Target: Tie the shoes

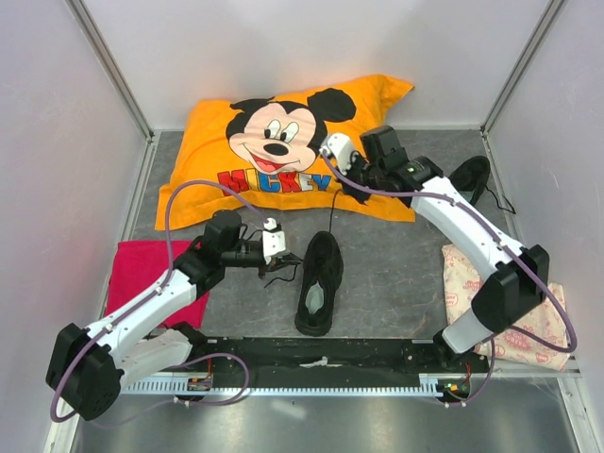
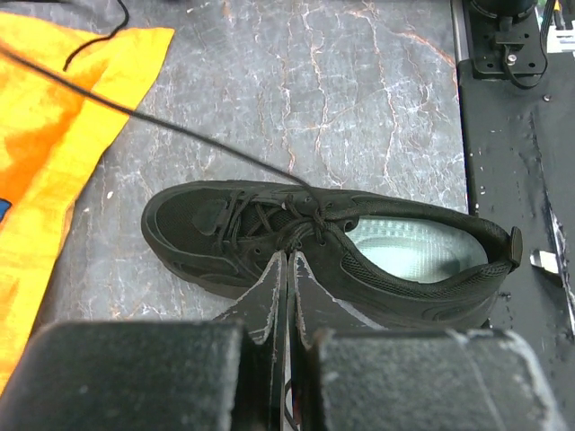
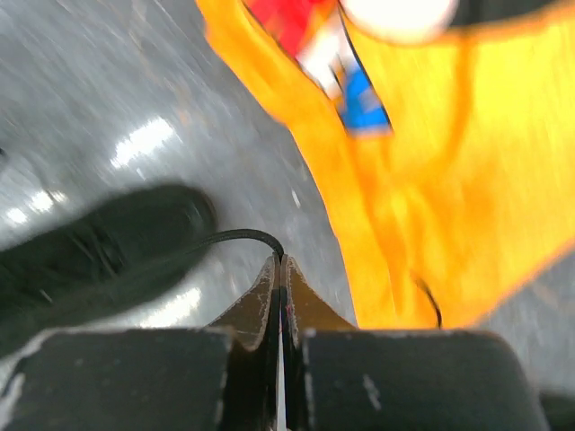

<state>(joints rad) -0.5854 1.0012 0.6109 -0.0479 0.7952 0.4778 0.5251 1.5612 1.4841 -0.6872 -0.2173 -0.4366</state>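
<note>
**A:** Where is the shoe?

**B:** 1 shoe [image 2: 193,224] lies on the worktop [image 2: 359,81] straight ahead of the left gripper [image 2: 287,256]. It is side-on, with its toe to the gripper's left and its pale insole to the right. The fingertips sit above and short of the crossed lacing.

**A:** Is that gripper holding anything?

**B:** Its jaws are pressed together. I cannot tell whether a strand is caught between them.

**A:** And the other one?

**B:** The right gripper [image 3: 280,262] is clamped on a thin black lace [image 3: 225,235]. The lace leaves the tips and runs leftward to the blurred shoe. An orange pillow [image 3: 431,180] lies to the gripper's right.

**A:** And the second shoe?

**B:** The second shoe [image 1: 470,176] lies well apart, to the right gripper's right, beyond its arm.
</note>
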